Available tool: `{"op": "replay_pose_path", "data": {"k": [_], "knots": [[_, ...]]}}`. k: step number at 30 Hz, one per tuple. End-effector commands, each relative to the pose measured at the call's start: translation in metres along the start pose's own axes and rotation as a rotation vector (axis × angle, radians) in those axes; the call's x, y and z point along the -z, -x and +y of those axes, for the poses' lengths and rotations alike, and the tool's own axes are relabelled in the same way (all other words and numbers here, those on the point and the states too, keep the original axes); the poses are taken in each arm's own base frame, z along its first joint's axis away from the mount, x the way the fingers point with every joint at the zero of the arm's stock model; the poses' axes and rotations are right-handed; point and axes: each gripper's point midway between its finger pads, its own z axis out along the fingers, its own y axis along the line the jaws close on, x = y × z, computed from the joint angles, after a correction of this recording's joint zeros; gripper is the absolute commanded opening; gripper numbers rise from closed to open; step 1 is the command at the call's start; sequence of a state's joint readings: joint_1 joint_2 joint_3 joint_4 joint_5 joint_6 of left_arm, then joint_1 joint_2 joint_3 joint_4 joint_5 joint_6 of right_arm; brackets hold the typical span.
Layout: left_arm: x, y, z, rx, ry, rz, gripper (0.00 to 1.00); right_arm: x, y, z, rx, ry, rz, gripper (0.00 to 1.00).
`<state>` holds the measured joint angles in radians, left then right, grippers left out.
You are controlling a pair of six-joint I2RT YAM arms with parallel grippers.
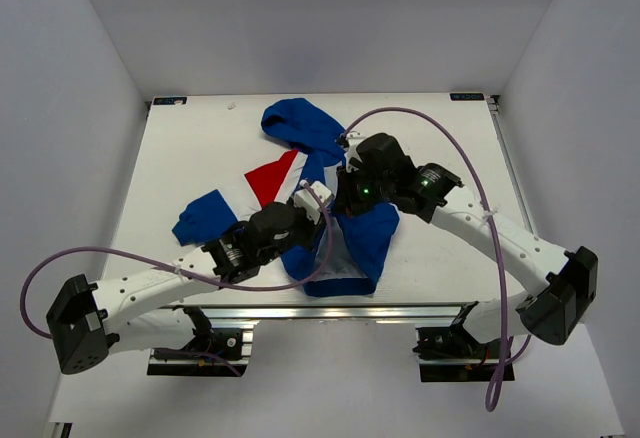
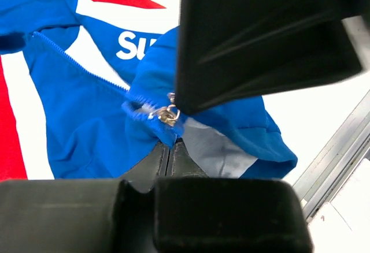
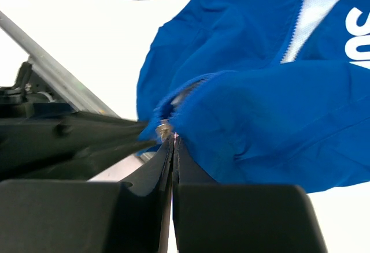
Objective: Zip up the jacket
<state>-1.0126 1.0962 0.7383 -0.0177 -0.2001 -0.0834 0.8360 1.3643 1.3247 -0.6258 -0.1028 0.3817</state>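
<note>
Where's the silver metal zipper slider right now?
In the left wrist view the silver zipper slider sits centre frame on the royal-blue hooded jacket, just above the left gripper and its shut tips; the right gripper closes beside it.

The white table (image 1: 180, 148) stands inside white wall panels (image 1: 60, 88) that rise at 9, 12 and 3 o'clock. A small black tag (image 1: 170, 101) sits at the table's 11 o'clock corner, and a second tag (image 1: 467, 96) at 1 o'clock. A tiny white speck (image 1: 231, 106) lies near the first tag. A metal rail (image 1: 330, 311) runs along the 6 o'clock edge, and a side rail (image 1: 510, 168) along 3 o'clock.
</note>
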Motion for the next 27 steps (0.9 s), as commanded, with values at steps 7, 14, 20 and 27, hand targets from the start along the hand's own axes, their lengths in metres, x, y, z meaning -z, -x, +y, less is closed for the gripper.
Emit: {"op": "replay_pose_path", "data": {"k": [7, 14, 20, 27], "knots": [[0.023, 0.032, -0.014, -0.038, -0.061, -0.116, 0.00, -0.006, 0.047, -0.002, 0.023, -0.046, -0.152, 0.00], [0.015, -0.015, -0.020, 0.010, -0.075, 0.059, 0.00, 0.020, 0.061, 0.007, 0.056, -0.015, -0.236, 0.00], [0.016, -0.020, -0.016, 0.064, -0.031, 0.095, 0.20, 0.024, 0.040, 0.005, 0.075, -0.013, -0.149, 0.00], [0.018, 0.003, -0.013, 0.022, -0.014, 0.014, 0.81, 0.029, 0.015, 0.011, 0.056, 0.032, -0.056, 0.00]]}}
